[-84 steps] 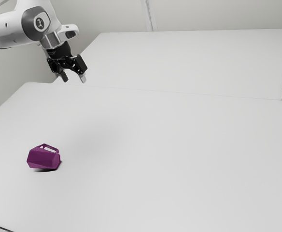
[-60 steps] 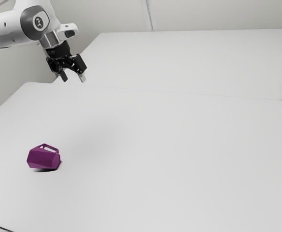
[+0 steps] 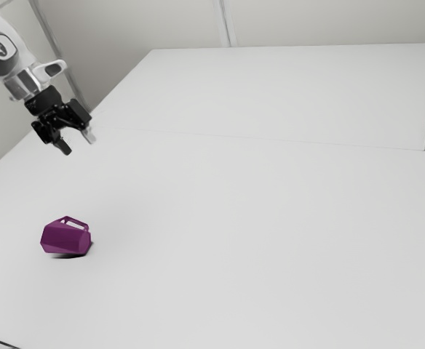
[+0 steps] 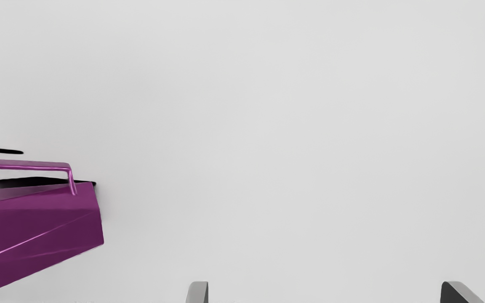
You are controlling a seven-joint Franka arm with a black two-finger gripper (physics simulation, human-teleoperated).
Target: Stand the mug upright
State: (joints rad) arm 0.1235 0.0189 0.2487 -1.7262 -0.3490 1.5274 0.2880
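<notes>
Mug: on its side on the white table (image 3: 271, 254), toward the exterior view's left and near side, not upright
Handle (image 3: 76, 220): along the mug's (image 3: 65, 238) upper side
Shadow (image 4: 36, 181): dark, beside the mug
Gripper (image 3: 77, 143): raised above the table at the exterior view's left, apart from the mug
Jaws: wide apart, nothing between them
Wrist view: mug off to one side of the fingers (image 4: 198, 293)
Wall (image 3: 329, 22): pale, at the far side
</notes>
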